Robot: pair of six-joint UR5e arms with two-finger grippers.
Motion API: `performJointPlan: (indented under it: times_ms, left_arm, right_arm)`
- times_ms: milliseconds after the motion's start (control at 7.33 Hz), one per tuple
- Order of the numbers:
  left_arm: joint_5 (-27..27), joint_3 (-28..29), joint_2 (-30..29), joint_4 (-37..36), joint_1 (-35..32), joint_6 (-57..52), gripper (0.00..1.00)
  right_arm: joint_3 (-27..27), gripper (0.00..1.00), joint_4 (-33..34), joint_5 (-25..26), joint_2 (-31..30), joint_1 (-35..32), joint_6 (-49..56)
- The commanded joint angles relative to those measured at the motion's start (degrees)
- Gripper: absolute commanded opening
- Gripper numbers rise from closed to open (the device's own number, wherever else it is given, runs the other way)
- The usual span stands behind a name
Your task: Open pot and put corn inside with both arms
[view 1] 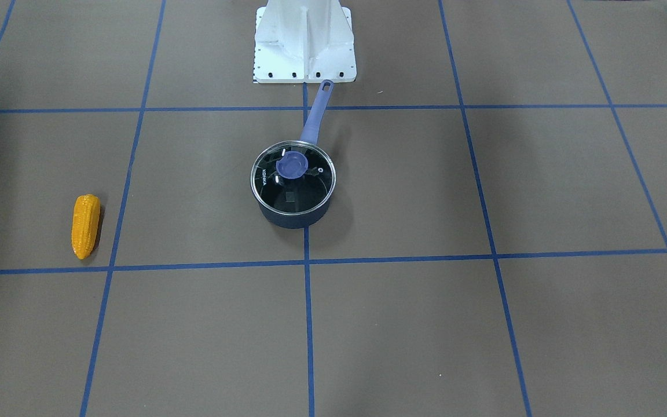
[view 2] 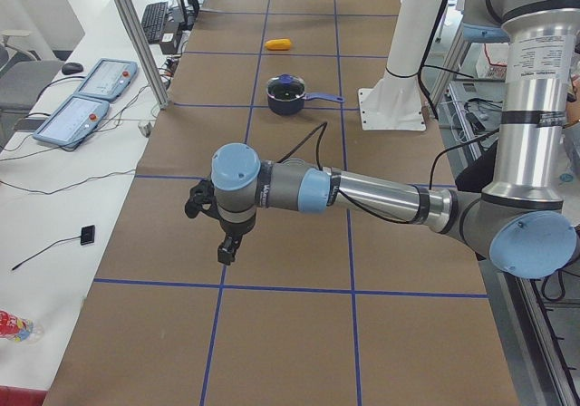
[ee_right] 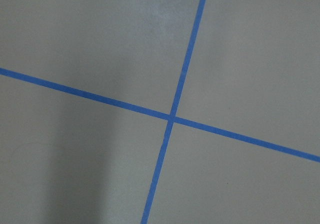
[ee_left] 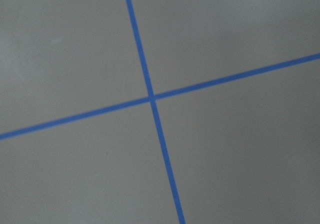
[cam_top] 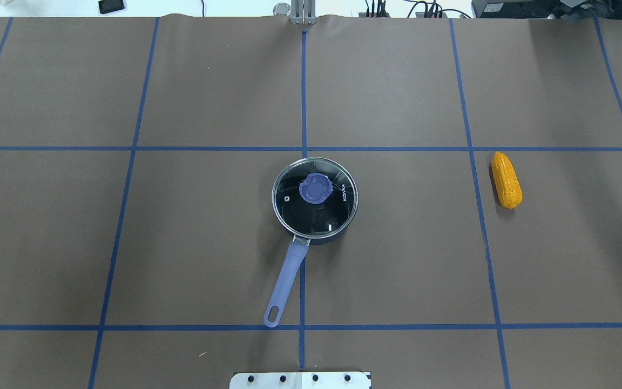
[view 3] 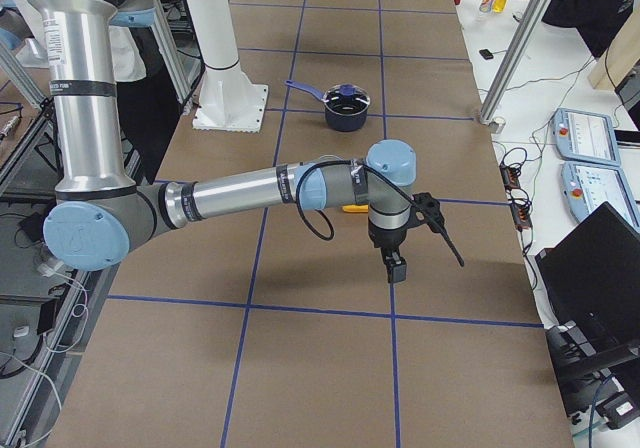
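Observation:
The dark navy pot (view 1: 297, 218) stands at the table's middle with its glass lid (view 1: 293, 179) on, and its periwinkle handle (view 1: 315, 119) points toward the robot base. It also shows in the overhead view (cam_top: 319, 239). The orange-yellow corn (cam_top: 506, 179) lies flat on the robot's right side, well apart from the pot; it also shows in the front view (view 1: 85, 225). My left gripper (view 2: 227, 252) hangs above the table far to the left of the pot. My right gripper (view 3: 397, 268) hangs far to the right, beyond the corn (view 3: 355, 208). I cannot tell whether either is open or shut.
The white base mount (view 1: 304, 40) stands just behind the handle's tip. Blue tape lines (ee_left: 150, 96) cross the brown table cover; both wrist views show only such a crossing. Control pendants (view 2: 95, 80) and cables lie on the side bench beyond the table's far edge.

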State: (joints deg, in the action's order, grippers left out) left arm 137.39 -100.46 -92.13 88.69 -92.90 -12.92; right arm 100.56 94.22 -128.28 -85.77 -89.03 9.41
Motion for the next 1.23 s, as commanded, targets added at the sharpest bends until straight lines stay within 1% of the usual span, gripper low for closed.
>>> performJointPlan:
  times_ms: [0, 136, 273, 545, 682, 818, 955, 1091]
  left_arm:
    - [1.4, -0.3, -1.1, 1.9, 0.0, -0.4, 0.99]
    - [2.6, -0.6, -2.4, 3.1, 0.2, -0.4, 0.99]
    - [2.7, -0.3, -2.6, 8.9, 0.4, 2.0, 0.99]
    - [2.3, -0.6, -7.1, 22.2, 11.4, 19.7, 0.98]
    - [2.1, -0.6, -8.9, 25.9, 16.3, 30.7, 0.98]
    - [1.6, -0.5, -12.6, 26.6, 21.7, 40.8, 0.98]
    - [-1.2, -0.4, -17.2, 26.4, 27.4, 51.7, 0.98]
    - [-8.2, -0.2, -21.2, 26.0, 34.9, 61.8, 0.98]
  right_arm:
    - [0.3, 1.00, 0.1, -0.1, 1.8, 0.0, -1.0]
    - [0.7, 1.00, 0.0, -0.3, 2.0, 0.0, -1.0]
    - [0.9, 1.00, 0.0, -0.5, 2.4, 0.2, -1.0]
    - [1.7, 1.00, 0.0, -0.6, 2.4, 1.0, -1.1]
    - [1.7, 1.00, 0.1, -0.6, 2.8, 1.1, -1.1]
    - [1.7, 1.00, 0.1, -0.6, 2.8, 1.1, -1.1]
    - [1.7, 1.00, 0.0, -0.6, 2.8, 1.1, -1.1]
    - [1.7, 1.00, 0.1, -0.6, 2.7, 1.1, -1.1]
